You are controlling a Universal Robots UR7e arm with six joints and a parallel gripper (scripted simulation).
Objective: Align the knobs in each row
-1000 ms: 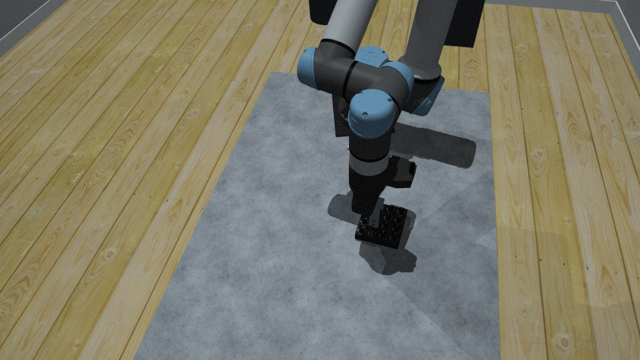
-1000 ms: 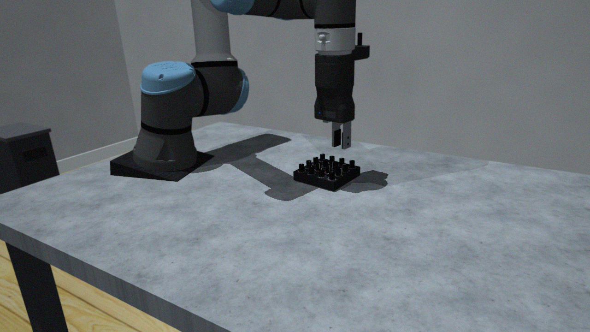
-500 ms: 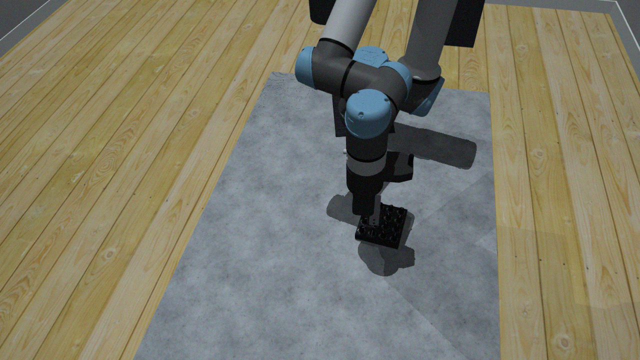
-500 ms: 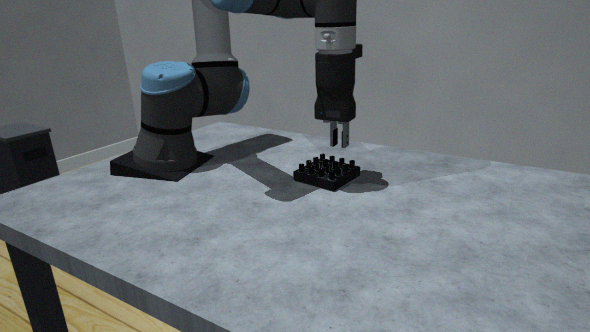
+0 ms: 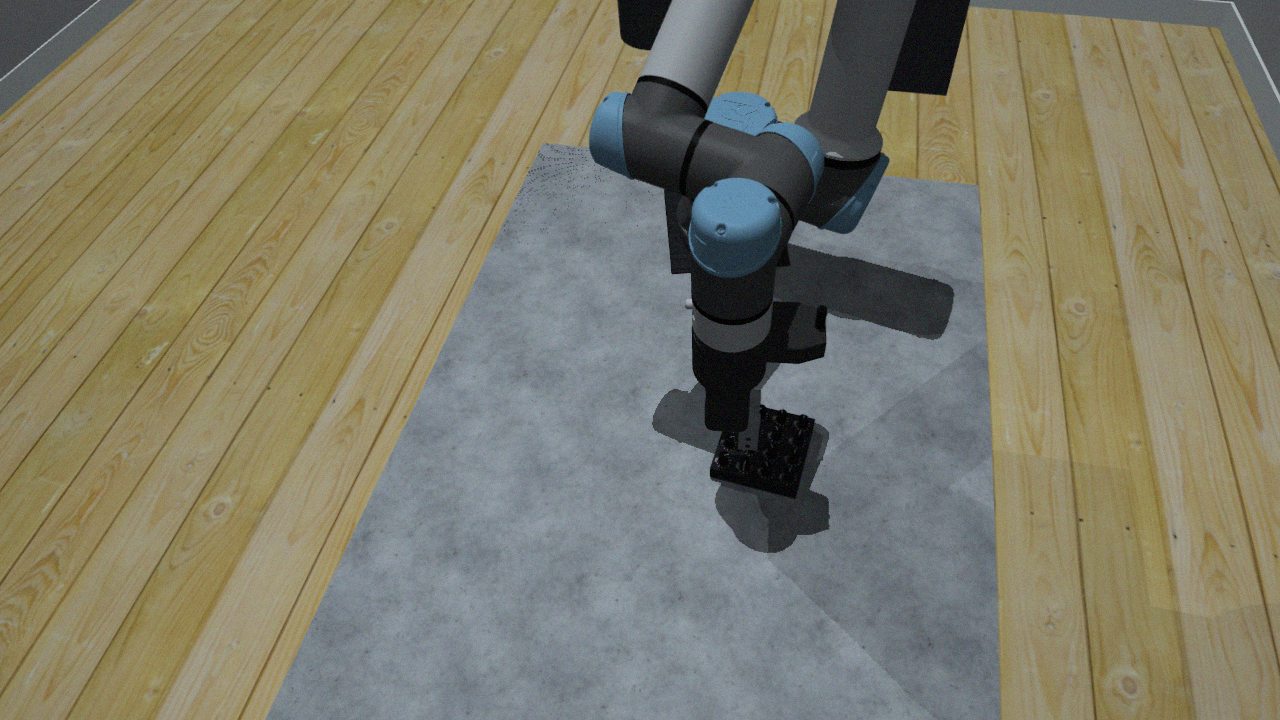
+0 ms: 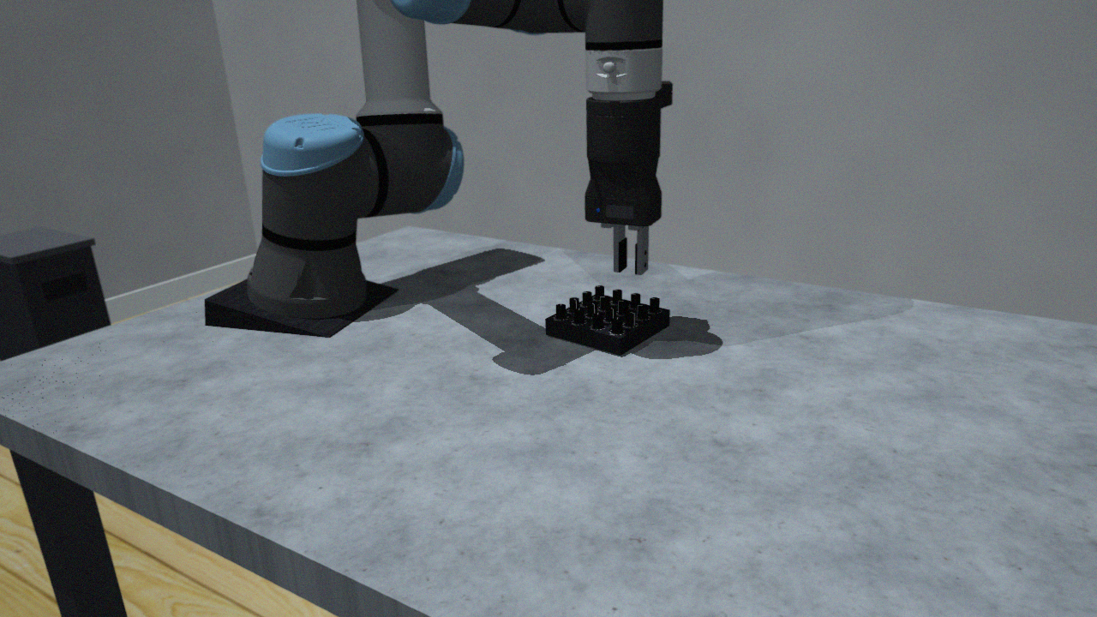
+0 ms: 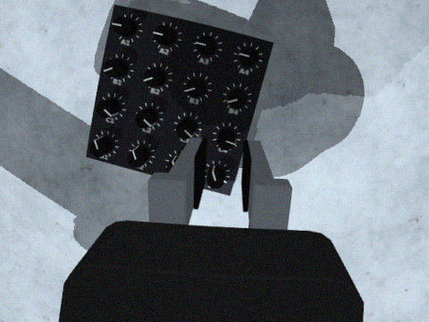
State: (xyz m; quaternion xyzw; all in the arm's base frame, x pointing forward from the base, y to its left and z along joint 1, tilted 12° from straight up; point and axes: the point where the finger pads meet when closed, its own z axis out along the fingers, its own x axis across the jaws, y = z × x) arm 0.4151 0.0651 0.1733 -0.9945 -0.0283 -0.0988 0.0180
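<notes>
The black knob box (image 5: 765, 452) stands on its feet on the grey table top, with four rows of black knobs with white lines; it also shows in the exterior view (image 6: 608, 318) and in the wrist view (image 7: 181, 98). My gripper (image 6: 630, 257) hangs straight down, well above the box's front side, touching nothing. Its fingers stand partly apart with nothing between them. In the wrist view the gripper (image 7: 222, 149) frames the corner knob (image 7: 217, 173) at the box's near right corner, far below the fingertips. In the top view the arm hides part of the box.
The robot's base (image 6: 302, 295) stands on the table to the left of the box. A dark cabinet (image 6: 45, 276) stands off the table at the far left. The table's front edge (image 6: 191, 514) runs low across the exterior view.
</notes>
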